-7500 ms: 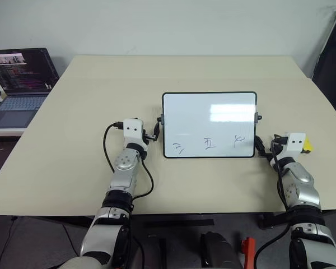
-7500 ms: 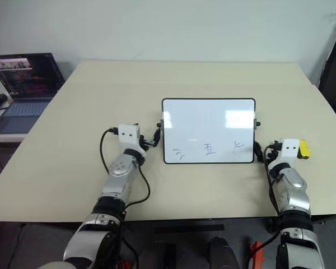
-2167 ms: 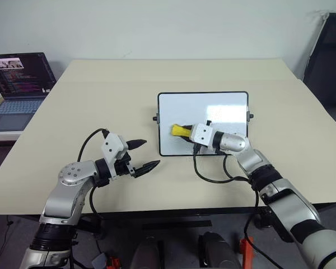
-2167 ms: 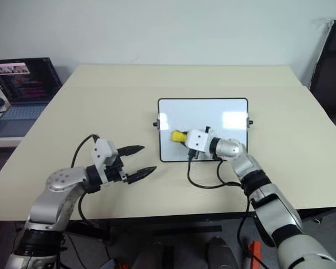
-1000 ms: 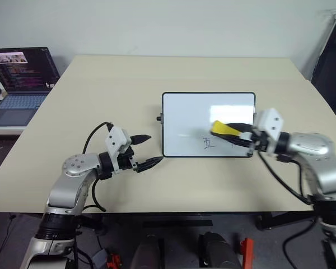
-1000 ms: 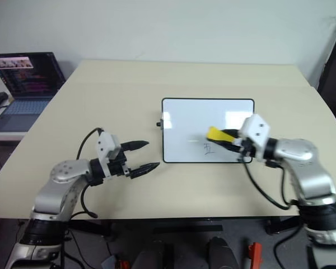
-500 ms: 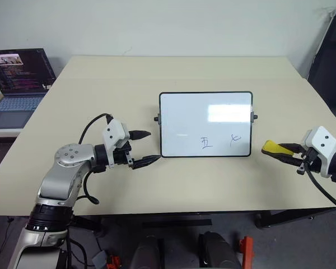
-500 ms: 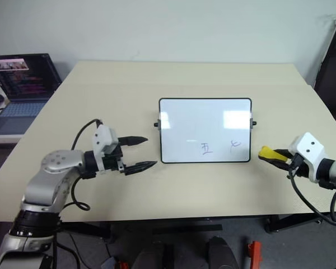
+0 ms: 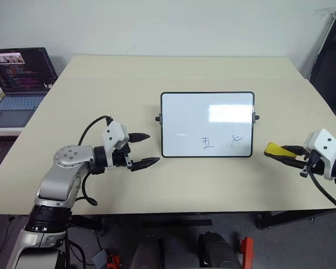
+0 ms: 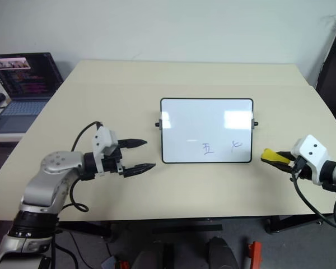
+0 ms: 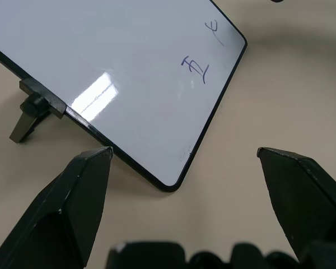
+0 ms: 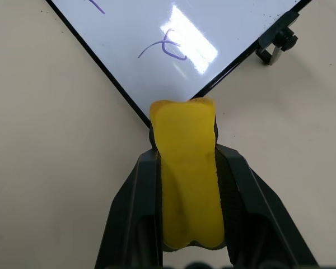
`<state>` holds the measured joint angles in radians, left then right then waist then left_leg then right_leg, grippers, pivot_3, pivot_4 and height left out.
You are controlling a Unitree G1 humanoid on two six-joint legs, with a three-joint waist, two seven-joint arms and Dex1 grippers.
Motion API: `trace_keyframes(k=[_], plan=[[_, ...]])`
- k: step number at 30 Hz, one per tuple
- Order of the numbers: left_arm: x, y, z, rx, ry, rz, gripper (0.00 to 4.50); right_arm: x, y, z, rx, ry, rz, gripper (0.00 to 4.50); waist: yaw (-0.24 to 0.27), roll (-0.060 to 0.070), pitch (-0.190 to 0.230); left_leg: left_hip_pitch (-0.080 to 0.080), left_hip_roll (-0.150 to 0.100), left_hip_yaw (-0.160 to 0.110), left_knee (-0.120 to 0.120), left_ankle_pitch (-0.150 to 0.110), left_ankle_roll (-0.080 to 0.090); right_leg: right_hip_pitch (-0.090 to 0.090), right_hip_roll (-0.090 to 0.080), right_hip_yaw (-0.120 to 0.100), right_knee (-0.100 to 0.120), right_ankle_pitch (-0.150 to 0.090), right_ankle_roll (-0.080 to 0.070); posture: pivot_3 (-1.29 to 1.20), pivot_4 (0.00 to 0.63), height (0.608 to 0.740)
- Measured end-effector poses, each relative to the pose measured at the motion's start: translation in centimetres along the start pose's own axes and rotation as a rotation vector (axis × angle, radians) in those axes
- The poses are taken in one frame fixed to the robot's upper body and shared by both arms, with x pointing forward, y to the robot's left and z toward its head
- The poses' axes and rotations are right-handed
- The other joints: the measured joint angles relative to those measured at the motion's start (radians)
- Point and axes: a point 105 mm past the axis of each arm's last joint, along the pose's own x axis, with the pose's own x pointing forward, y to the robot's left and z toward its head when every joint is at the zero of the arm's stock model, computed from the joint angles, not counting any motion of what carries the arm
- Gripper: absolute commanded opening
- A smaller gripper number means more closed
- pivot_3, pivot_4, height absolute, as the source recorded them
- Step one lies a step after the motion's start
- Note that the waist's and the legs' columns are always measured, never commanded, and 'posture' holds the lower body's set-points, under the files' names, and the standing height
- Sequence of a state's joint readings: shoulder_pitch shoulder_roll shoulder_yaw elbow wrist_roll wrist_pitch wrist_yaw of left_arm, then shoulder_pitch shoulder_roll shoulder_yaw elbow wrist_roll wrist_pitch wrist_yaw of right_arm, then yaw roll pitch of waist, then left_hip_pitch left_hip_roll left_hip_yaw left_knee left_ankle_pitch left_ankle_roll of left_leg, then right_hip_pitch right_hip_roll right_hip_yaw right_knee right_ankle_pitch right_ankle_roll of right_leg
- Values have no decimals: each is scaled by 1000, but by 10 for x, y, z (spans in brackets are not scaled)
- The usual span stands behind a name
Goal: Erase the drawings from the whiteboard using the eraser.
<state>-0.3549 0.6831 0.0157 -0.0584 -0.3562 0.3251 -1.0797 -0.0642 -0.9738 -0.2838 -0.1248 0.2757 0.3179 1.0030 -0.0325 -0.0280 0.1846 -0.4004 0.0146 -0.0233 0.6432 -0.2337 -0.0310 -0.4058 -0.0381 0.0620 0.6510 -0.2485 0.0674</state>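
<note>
The whiteboard [image 9: 207, 112] stands propped up at the table's middle. Two blue drawings show near its front edge: a boxy character [image 9: 207, 143] and a curly mark [image 9: 237, 139]. The board's left part is bare white. My right gripper [image 9: 285, 154] hovers to the right of the board, off its front right corner, shut on the yellow eraser [image 9: 274, 149]. The right wrist view has the eraser [image 12: 187, 168] between the fingers, its tip over the board's corner, below the curly mark [image 12: 167, 47]. My left gripper [image 9: 150, 148] stands open just left of the board's front left corner [image 11: 168, 185], holding nothing.
An open laptop [image 9: 19, 78] sits on a side table at the far left. A dark chair [image 9: 330, 61] stands by the table's far right. Black knobs [image 9: 257, 117] stick out from the board's short sides. Bare table [image 9: 213, 179] lies in front of the board.
A second ago the right gripper held the eraser just right of the board; it has hardly moved since. The left strokes seen earliest are gone. The left gripper has stayed put.
</note>
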Motion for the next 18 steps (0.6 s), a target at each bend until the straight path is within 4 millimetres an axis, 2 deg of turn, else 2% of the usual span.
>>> trace_keyframes(k=[18], plan=[[1, -1, 1, -18, -10, -8, 4500, -1, -1, -1, 2, 2, -7, 948, 0, 0, 0, 0, 0, 0, 0, 0, 0, 0, 0, 0, 0, 0, 0, 0, 150, 740]])
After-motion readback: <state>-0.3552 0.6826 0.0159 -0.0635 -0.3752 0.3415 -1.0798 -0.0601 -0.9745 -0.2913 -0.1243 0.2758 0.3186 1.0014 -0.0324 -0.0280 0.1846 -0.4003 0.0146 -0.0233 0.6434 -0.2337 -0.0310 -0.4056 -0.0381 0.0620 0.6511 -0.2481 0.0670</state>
